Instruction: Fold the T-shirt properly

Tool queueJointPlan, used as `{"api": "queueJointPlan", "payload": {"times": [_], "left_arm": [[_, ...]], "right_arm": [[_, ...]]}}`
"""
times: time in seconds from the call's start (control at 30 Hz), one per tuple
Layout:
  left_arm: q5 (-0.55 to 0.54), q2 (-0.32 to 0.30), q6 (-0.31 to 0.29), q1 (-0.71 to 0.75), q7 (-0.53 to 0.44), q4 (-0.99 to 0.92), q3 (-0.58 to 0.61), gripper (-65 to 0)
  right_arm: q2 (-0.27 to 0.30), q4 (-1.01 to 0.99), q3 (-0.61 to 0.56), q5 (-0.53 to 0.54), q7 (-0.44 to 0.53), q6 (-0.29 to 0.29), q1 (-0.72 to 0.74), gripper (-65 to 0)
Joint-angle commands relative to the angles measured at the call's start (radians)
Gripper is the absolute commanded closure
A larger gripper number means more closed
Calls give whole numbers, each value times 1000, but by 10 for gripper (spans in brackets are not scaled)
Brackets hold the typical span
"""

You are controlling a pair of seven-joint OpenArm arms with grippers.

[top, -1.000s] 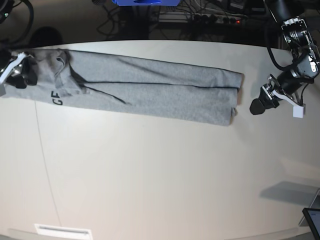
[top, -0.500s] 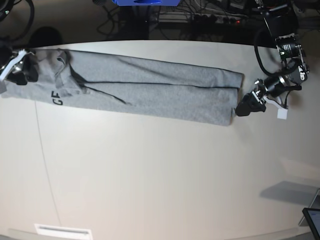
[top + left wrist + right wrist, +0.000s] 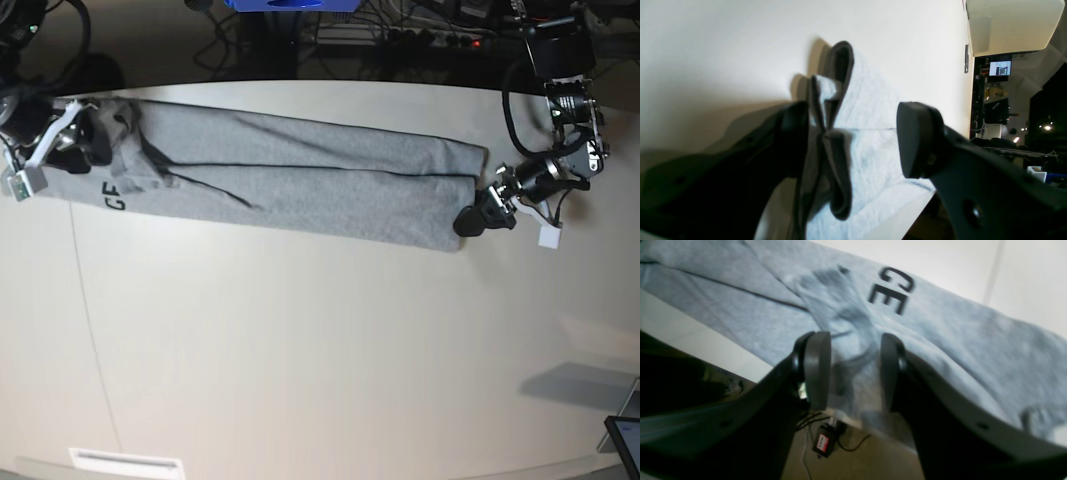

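Here the T-shirt [image 3: 300, 180] lies on the tabletop [image 3: 320, 350] as a long narrow band, already folded lengthwise, running from near the table's far left edge towards its right side. Black letters [image 3: 893, 290] show at the collar end.

Left hand [image 3: 478, 220]: positioned at the band's right end. In the left wrist view the hand [image 3: 853, 140] is spread, one finger [image 3: 917, 140] above the cloth and the other still above the tabletop at the layered hem [image 3: 831, 140] — a stance that suits sliding under the stacked edges before closing. It grips nothing yet.

Right hand [image 3: 75, 145]: positioned at the opposite end. In the right wrist view the hand [image 3: 853, 373] stands parted, with a raised wrinkle of grey cloth between the fingers. Contact cannot be confirmed, so it is judged released.

Judgement: both hands bracket the band's two short ends so that one end can be lifted and carried over the other — the crosswise fold. Risk: the left hand may catch only the upper layers, leaving the lower ones behind.
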Motion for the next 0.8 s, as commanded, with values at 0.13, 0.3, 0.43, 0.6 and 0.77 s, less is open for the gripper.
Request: {"api": "queueJointPlan", "payload": {"times": [0.13, 0.3, 0.43, 0.6, 0.77], "left_arm": [[29, 12, 22, 9, 45, 54, 93, -410], [29, 14, 22, 6, 42, 60, 96, -405], [29, 6, 22, 6, 40, 60, 90, -333], [31, -5, 22, 6, 40, 60, 90, -18], [31, -6, 22, 3, 40, 66, 88, 0]], "right_arm": [[11, 17, -36, 21, 18, 2, 18, -238], [11, 17, -36, 21, 18, 2, 20, -238], [11, 17, -38, 21, 18, 2, 20, -238], [9, 16, -41, 21, 16, 2, 15, -238], [-5, 14, -125, 21, 16, 2, 15, -238]]}}
